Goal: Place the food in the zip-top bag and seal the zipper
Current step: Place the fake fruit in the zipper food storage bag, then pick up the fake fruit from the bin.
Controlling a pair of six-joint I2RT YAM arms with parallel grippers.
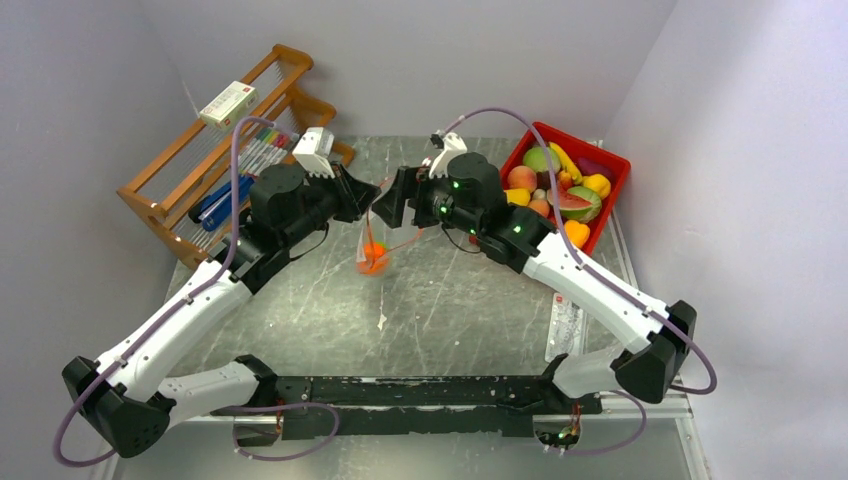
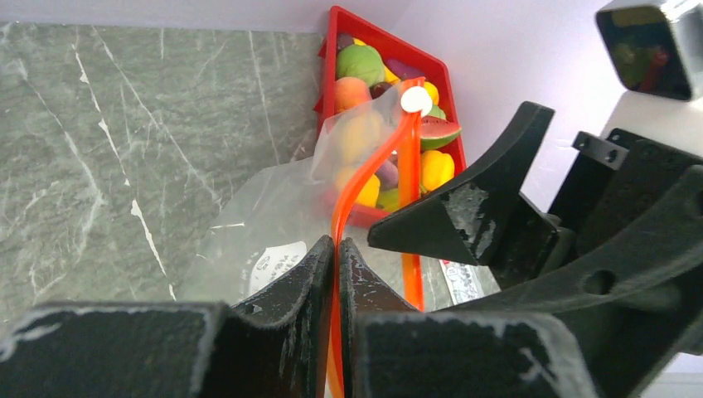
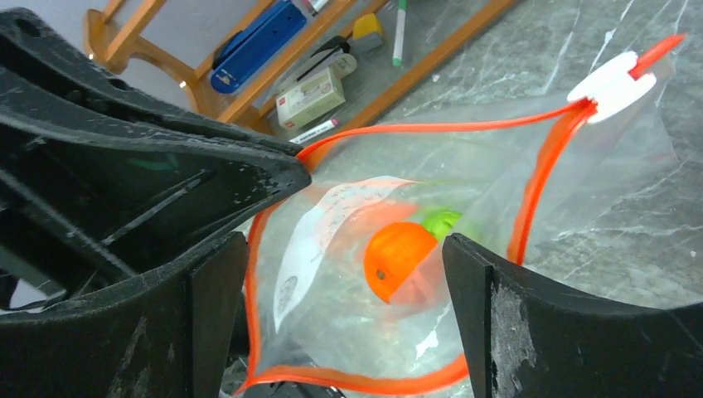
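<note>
**Zip-top bag pinched by its zipper, two pieces inside**

The zip-top bag hangs mid-surface between the two arms, mouth upward and gaping. Its orange-red zipper splits into two strands that meet again at a white slider tab. Inside the bag lie an orange toy and, just beside it, a green piece. A white label patch shows on the clear wall next to them. Whether the bag's lower end rests on the surface or only hangs close above it cannot be told.

The left fingers are clenched on one strand of the zipper at the bag's left corner; the strip runs straight up out of the seam between them. The right fingers are spread wide over the open mouth, one to each side of the bag's contents, and grasp nothing. The right wrist view shows clear plastic and the orange toy in the gap between them.

Beyond the bag and to its right stands a red tray against the back wall, heaped with the rest of the food — peach, green, yellow and a watermelon slice among it. To the bag's left and farther back stands a wooden rack holding pens, a blue tool and a small white box.
</note>
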